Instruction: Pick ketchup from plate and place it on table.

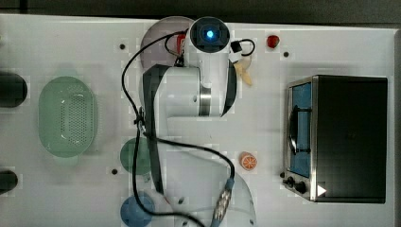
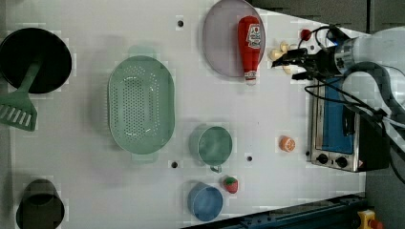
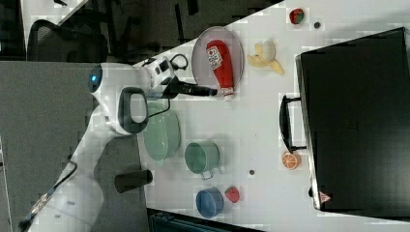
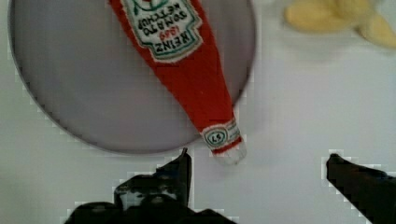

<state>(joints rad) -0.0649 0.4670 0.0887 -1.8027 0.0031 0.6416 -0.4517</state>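
In the left view the plate [image 2: 220,40] sits at upper centre on the desk [image 2: 267,119], and the ketchup [image 2: 250,45] lies flat across its right side — long axis running down the frame, cap just past the rim. Right of it the gripper [image 2: 286,63] hangs, jaws spread wide (nothing held) — the bottle lies leftward.
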